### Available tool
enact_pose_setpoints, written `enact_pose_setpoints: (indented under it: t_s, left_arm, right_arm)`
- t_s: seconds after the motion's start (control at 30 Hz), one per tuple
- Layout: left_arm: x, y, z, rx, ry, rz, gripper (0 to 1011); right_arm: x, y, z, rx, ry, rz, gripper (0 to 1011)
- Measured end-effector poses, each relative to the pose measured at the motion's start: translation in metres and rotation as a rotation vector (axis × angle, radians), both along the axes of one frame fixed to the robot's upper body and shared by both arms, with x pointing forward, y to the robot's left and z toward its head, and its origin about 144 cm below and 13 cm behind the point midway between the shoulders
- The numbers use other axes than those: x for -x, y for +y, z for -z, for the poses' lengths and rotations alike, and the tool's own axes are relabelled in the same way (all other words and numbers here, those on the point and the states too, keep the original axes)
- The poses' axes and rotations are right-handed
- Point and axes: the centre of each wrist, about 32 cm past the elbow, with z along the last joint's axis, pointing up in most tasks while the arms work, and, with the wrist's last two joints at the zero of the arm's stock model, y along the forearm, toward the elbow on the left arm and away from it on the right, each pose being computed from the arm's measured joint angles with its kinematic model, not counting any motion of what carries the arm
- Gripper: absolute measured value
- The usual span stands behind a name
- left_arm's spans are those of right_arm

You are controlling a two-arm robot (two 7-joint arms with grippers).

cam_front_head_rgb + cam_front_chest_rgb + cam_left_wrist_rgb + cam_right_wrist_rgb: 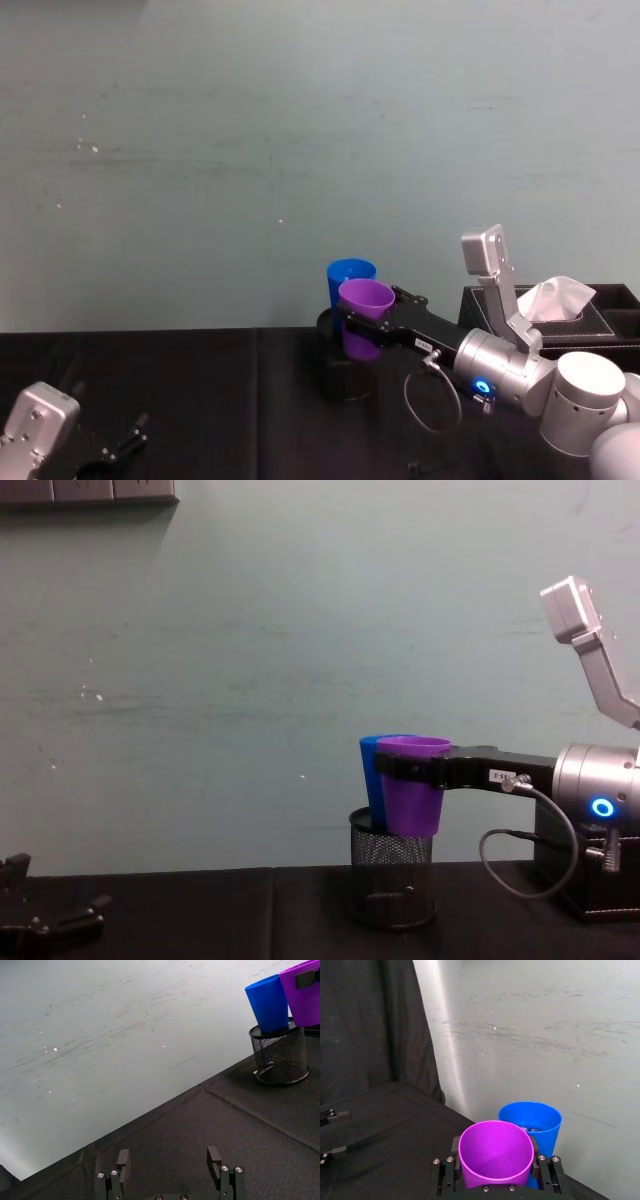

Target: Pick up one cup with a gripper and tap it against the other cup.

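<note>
Pale green wall [250, 120], scuffed with faint streaks, backs everything you see. Below it lies your worktop [200, 400], covered in black cloth with a seam across it.

Right arm [590, 400]: silver, in cylindrical segments, reaching in from the robot's right toward the middle of the worktop. A blue light ring [601, 807] glows on its wrist and a grey cable loop [432, 392] hangs under it.

Black box [610, 318]: stands at the right edge behind that arm, with white tissue [555, 298] rising out of its top.

Black wire-mesh pen holder [392, 880]: round, upright on the worktop near the wall.

Bright blue plastic tumbler [268, 1002]: tapered, smooth and upright. Its base rests on top of the mesh holder and all of its body stands above the rim.

Purple plastic tumbler [495, 1152]: tapered, with a rolled rim, upright and mouth up. It is held off the worktop with its base about level with the holder's rim. It sits just beside the blue tumbler, on the side nearer the robot; you cannot tell whether the two touch.

Right tool [408, 768]: black flat fingers closed on the purple tumbler, one on each side just beneath its rim. A small white label [497, 776] sits on its body.

Left tool [170, 1162]: low at the robot's left corner of the worktop, well apart from both tumblers. Its fingers [123, 1160] are spread wide and hold nothing.
</note>
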Motion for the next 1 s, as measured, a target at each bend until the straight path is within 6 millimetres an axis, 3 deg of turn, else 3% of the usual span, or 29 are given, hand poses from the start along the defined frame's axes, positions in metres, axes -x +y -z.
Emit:
enact_pose_setpoints:
  t_s: [1.0]
  left_arm:
    - [0.0, 0.0, 0.0, 0.0, 0.0, 0.0, 1000]
  right_arm:
    - [-0.009, 0.011, -0.013, 0.028, 0.014, 0.047, 750]
